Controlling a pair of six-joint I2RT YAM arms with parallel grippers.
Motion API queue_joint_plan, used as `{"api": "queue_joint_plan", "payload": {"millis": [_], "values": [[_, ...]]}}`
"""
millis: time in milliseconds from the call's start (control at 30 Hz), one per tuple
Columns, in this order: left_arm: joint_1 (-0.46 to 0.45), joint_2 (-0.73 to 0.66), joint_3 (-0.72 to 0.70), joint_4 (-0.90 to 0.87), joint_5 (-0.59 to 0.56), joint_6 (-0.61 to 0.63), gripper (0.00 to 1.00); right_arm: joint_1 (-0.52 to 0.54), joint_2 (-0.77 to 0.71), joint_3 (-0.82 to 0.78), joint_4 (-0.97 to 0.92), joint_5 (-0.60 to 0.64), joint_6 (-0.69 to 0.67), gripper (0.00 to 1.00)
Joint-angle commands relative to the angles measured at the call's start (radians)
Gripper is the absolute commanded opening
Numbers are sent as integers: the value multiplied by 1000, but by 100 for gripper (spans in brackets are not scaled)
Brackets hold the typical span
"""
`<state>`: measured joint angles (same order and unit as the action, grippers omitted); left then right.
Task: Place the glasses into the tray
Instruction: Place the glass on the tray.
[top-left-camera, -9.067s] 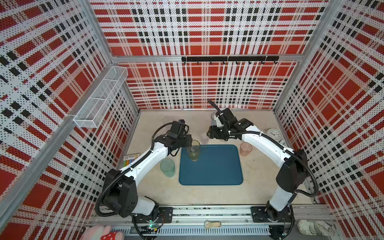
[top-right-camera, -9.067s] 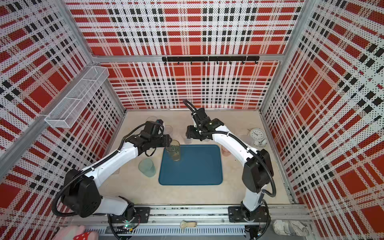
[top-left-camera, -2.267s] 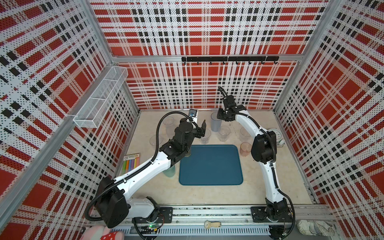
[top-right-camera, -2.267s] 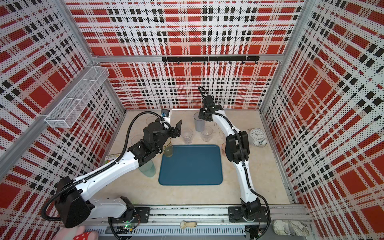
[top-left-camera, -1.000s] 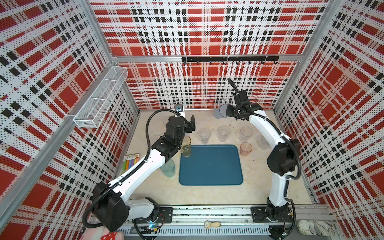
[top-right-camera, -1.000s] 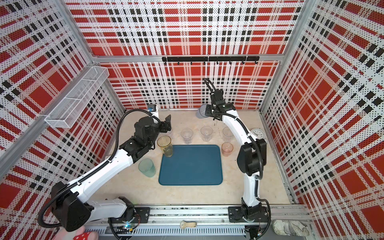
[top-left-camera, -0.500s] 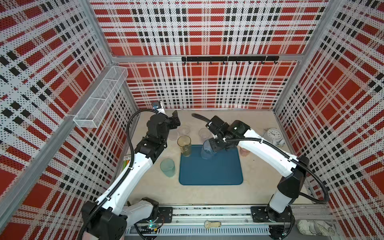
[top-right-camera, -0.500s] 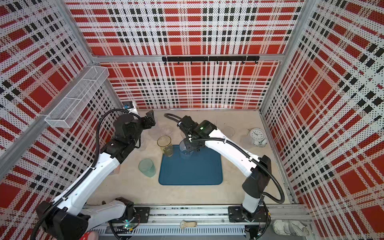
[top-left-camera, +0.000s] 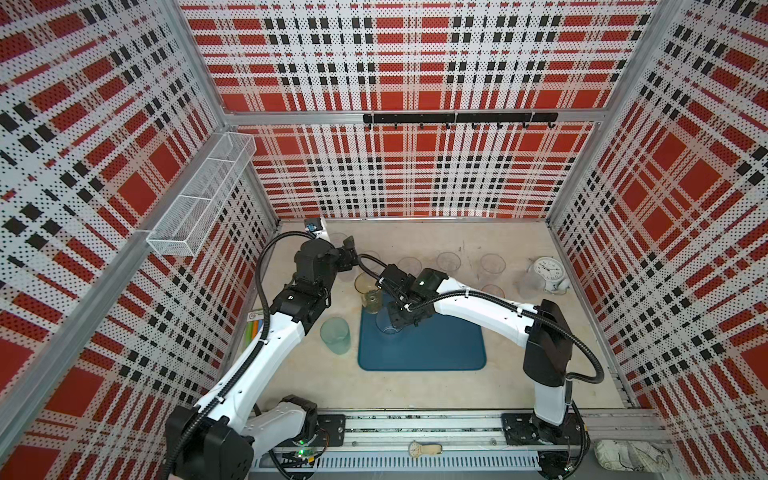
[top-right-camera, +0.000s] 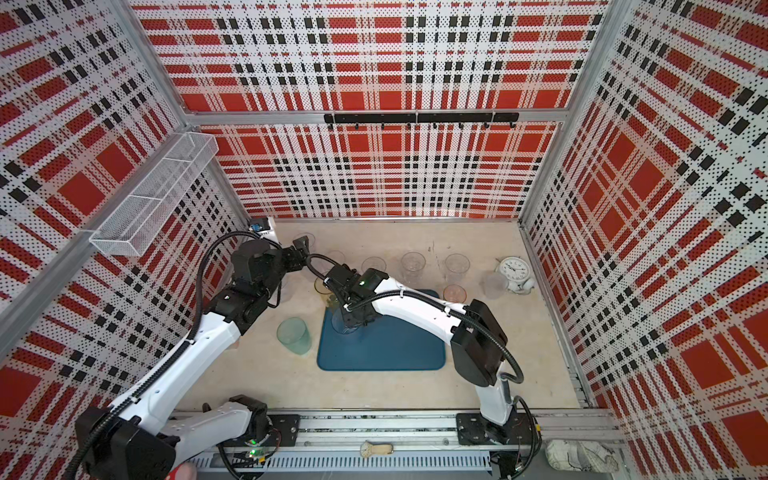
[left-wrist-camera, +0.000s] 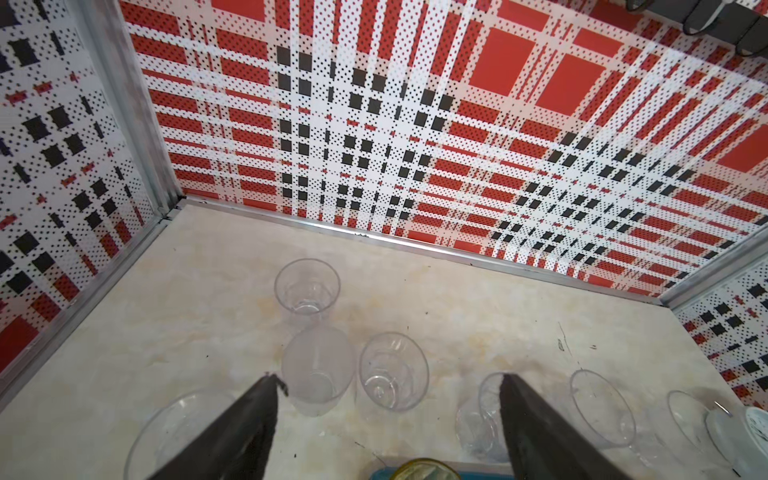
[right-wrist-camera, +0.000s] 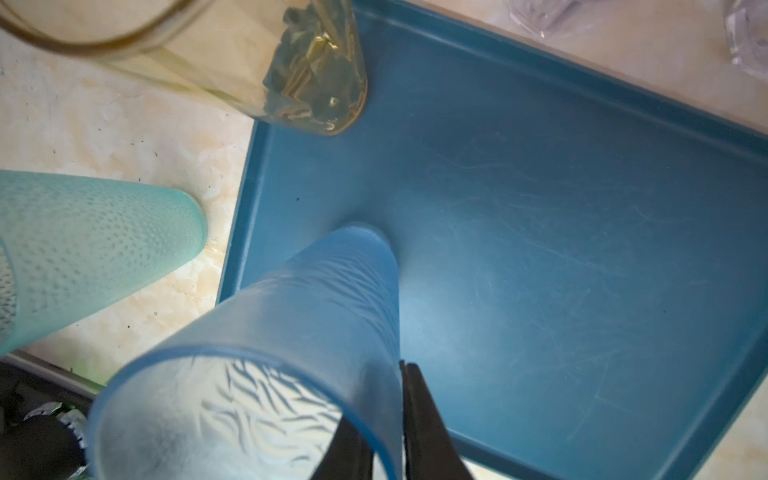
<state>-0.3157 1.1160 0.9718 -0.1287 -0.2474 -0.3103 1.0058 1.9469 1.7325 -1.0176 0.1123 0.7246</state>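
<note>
**Desk:** Where is the grey-blue one sitting?

**Me:** I'm seeing the tall grey-blue glass standing upright inside the tray, near its far left corner. The right gripper is straddling the rim, one finger inside and one outside (a very narrow gap). Whether it is actually pinching the wall, I cannot tell.

**Desk:** And the left?

**Me:** The left gripper is hanging spread wide with nothing in it, over the clear tumblers at the far left end of the table.

**Desk:** The rest?

**Me:** The amber glass is standing at the tray's far left corner, just beside the grey-blue one. The teal glass is sitting on the table just left of the tray. More clear tumblers are lining the far side. The pink glass is sitting just beyond the tray's far right corner, and the white alarm clock is standing near the right wall.
</note>
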Motion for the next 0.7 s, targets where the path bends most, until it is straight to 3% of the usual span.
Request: {"api": "queue_joint_plan", "payload": {"millis": [0,267,667], "values": [[6,-22,-18,24,38,-6,86,10,25,49,-4,21,33,21],[33,-44,-28,11,48,10,86,3,45,75,62,-19,81,26],[59,-64,-56,24,77,13,86,-5,90,117,154,-21,152,23]]}}
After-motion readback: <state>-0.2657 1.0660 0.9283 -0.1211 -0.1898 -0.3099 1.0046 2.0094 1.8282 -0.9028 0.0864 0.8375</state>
